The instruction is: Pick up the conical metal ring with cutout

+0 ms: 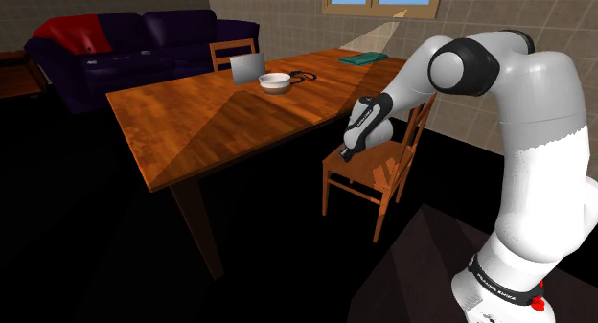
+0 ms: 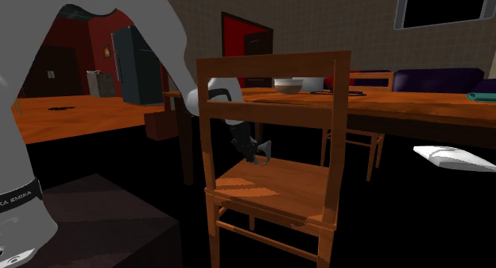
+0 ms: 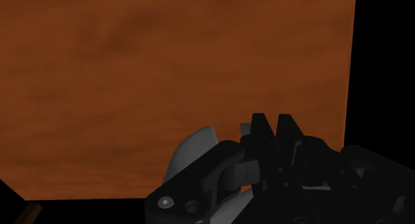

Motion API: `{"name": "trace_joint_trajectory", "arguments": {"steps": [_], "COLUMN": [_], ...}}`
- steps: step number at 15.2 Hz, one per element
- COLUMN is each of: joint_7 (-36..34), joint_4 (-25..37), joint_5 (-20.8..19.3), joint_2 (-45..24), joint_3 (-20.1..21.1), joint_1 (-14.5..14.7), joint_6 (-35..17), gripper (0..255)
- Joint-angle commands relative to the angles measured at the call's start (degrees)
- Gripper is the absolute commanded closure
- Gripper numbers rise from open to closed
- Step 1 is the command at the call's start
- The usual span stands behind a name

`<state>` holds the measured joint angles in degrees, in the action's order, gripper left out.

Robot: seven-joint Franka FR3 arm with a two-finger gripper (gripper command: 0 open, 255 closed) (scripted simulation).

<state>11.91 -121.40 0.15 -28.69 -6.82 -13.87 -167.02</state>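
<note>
Gripper point(image 2: 258, 152), mid-frame, hangs low over the chair seat point(image 2: 274, 188), fingers nearly together and apparently clamped on the grey ring point(image 3: 196, 147), which juts out to one side of the fingertips. The wrist view gives the ring's curved wall against the fingers. The second exterior view gives its height over the seat.

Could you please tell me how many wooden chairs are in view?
2. The near chair stands at the side of the table nearest the arm; the far chair sits across the table, its back showing above the top. More may be hidden.
</note>
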Motion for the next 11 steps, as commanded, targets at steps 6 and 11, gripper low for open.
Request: {"name": "trace_joint_trajectory", "arguments": {"steps": [6, 11], "joint_7": [-0.06, -0.17], "joint_4": [0.09, -0.38], "joint_5": [0.00, -0.37], "joint_2": [-0.10, 3.26], "joint_3": [0.00, -0.46], "joint_1": [0.05, 0.44], "joint_6": [0.03, 2.92], "gripper": [255, 255]}}
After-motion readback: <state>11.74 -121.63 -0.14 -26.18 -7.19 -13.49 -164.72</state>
